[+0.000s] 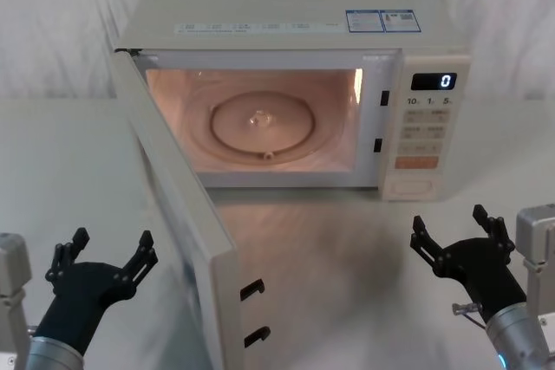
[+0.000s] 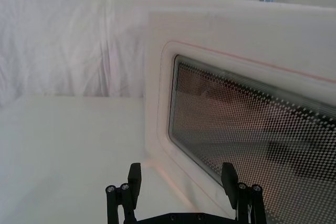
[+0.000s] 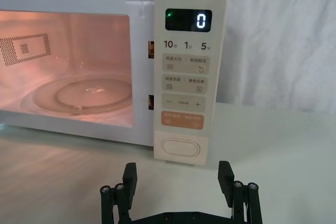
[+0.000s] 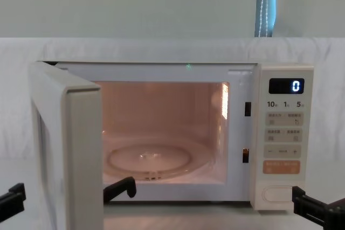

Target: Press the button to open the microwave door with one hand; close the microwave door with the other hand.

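Note:
The cream microwave door (image 1: 186, 240) stands swung wide open toward me, hinged on the left, its edge (image 4: 81, 160) near the camera and its dark window (image 2: 252, 129) facing my left gripper. The lit cavity with a glass turntable (image 1: 260, 123) is exposed. The wide cream button (image 3: 180, 147) sits at the bottom of the control panel, also seen as the button (image 1: 414, 185) and the button (image 4: 277, 194). My left gripper (image 1: 106, 256) hovers open left of the door, near its outer face. My right gripper (image 1: 460, 230) hovers open in front of the panel, short of the button.
The microwave (image 1: 295, 32) stands on a white table (image 1: 347, 257) against a white draped backdrop. The display (image 3: 189, 20) reads 0. An orange key (image 3: 182, 120) lies just above the button. Free table lies in front of the cavity and at far left.

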